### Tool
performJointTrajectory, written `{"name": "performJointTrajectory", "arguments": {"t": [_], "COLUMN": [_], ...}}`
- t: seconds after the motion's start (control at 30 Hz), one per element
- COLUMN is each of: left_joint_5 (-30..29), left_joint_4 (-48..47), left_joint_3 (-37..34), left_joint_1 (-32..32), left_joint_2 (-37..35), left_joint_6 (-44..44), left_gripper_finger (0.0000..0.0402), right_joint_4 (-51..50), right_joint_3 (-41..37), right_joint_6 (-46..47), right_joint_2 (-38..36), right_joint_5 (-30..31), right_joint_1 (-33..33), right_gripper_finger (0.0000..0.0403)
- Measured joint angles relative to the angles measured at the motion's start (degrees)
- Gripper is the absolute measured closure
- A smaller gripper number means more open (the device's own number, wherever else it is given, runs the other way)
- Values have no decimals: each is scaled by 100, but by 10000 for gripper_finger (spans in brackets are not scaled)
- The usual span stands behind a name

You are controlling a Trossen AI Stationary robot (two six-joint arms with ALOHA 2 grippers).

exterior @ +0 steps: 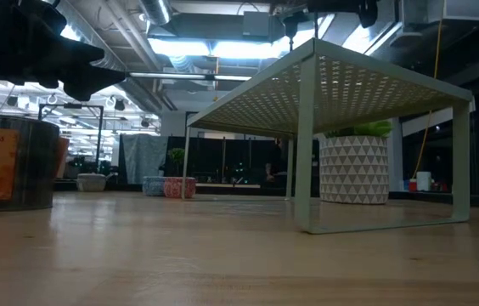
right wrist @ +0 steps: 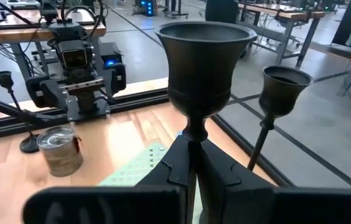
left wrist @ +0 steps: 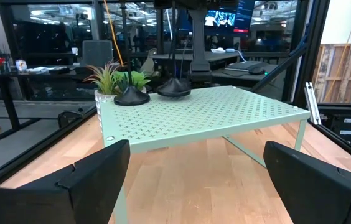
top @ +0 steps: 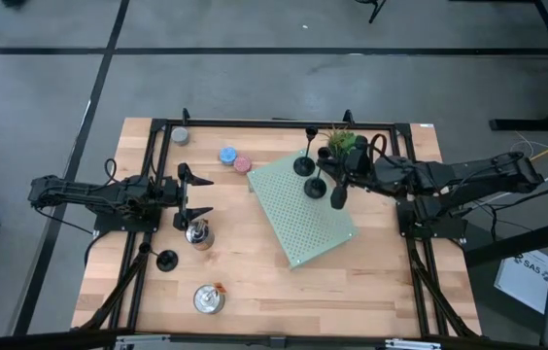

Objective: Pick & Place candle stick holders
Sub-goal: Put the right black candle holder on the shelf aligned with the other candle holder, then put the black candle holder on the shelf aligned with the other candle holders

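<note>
Three matte-black candle stick holders show. One stands on its base on the bare table point(top: 165, 260) near my left arm; it also shows in the right wrist view point(right wrist: 4, 78). One stands free on the green perforated rack point(top: 303, 165), its cup in the right wrist view point(right wrist: 285, 81). My right gripper point(top: 332, 185) is shut on the third holder point(top: 315, 187), beside the free one. My left gripper point(left wrist: 194, 180) is open and empty, left of the rack point(top: 303, 219), facing it. My right gripper pinches the holder's thin stem just under its cup point(right wrist: 191, 134) between its two fingers. The fingers come level from the table's right and lie across the stem. The holder stands upright with its round base point(left wrist: 174, 89) on the rack's top.
A potted plant point(top: 342, 141) stands at the rack's far right corner. A silver tin point(top: 198, 233) sits close by my left gripper, another point(top: 209, 298) near the front edge. Blue point(top: 227, 155), pink point(top: 243, 164) and grey point(top: 179, 136) candles lie at the far left.
</note>
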Motion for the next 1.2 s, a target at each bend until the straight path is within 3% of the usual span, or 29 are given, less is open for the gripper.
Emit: {"name": "performJointTrajectory", "arguments": {"t": [0.67,1.2], "left_joint_5": [-1,-1], "left_joint_4": [0,0], "left_joint_3": [1,1], "left_joint_1": [-1,-2], "left_joint_2": [-1,-1], "left_joint_6": [-1,-2], "left_gripper_finger": [34,34], "right_joint_4": [-325,-354], "right_joint_3": [4,4], "right_joint_6": [374,491], "right_joint_2": [-2,-2], "right_joint_5": [16,-35], "right_joint_1": [-35,-7], "right_gripper_finger": [385,254]}}
